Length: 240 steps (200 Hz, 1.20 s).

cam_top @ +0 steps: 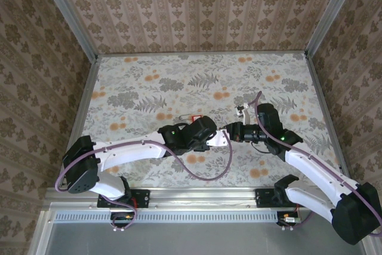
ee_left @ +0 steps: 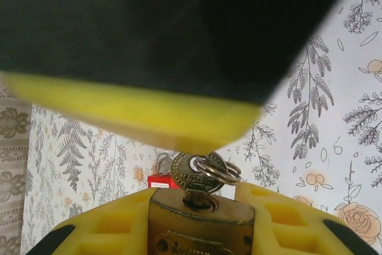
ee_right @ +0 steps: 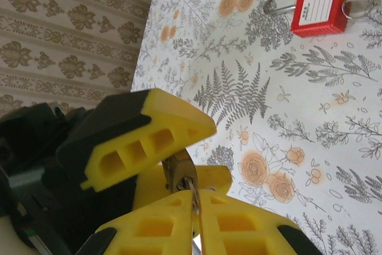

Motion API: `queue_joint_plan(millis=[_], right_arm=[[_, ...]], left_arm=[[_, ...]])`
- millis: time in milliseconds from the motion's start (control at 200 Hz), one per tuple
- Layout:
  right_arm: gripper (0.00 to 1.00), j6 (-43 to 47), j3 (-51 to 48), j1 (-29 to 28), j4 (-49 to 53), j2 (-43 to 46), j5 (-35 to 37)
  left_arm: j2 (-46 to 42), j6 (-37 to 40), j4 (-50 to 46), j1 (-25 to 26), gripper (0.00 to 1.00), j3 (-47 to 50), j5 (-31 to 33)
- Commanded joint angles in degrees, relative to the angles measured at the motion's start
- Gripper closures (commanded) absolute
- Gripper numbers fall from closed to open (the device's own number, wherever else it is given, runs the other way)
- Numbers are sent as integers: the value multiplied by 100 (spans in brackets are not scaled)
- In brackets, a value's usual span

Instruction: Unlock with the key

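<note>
A small brass padlock point(ee_left: 200, 225) is clamped between the yellow fingers of my left gripper point(ee_left: 200, 198), keyhole facing away from the wrist. A brass-coloured key point(ee_left: 194, 174) with two steel rings sits in that keyhole. My right gripper point(ee_right: 197, 198) is nearly shut at the key point(ee_right: 192, 188), its pads slightly apart just in front of the padlock point(ee_right: 178, 168). From above, the left gripper point(cam_top: 219, 138) and the right gripper point(cam_top: 230, 131) meet tip to tip at mid-table. No red-headed key is in sight.
A red padlock point(ee_right: 319, 9) with a white label and a silver shackle lies flat on the floral tablecloth point(cam_top: 143, 88) just beyond the left forearm, also visible as the red padlock point(cam_top: 194, 117). Patterned walls close in three sides.
</note>
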<state>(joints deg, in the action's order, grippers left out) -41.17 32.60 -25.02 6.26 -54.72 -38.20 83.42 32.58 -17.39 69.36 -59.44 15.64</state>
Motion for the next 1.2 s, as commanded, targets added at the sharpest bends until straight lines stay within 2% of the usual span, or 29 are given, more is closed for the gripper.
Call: queue_joint_plan(millis=[0, 730, 825, 1000, 1195], right_arm=[[87, 22, -77, -39, -4, -1, -91], [82, -197, -175, -21, -679, -83, -321], [85, -228, -173, -21, -767, -242, -357], [85, -216, -153, -21, -808, -276, -373], [95, -332, -207, -104, -940, -293, -347]], left_arm=[[-27, -156, -14, -46, 84, -183, -77], [-36, -206, -40, -63, 84, -180, -179], [-62, -208, -43, -63, 85, -191, -168], [-118, -239, -39, -54, 85, -189, -187], [-115, -241, 28, -48, 86, -190, -158]])
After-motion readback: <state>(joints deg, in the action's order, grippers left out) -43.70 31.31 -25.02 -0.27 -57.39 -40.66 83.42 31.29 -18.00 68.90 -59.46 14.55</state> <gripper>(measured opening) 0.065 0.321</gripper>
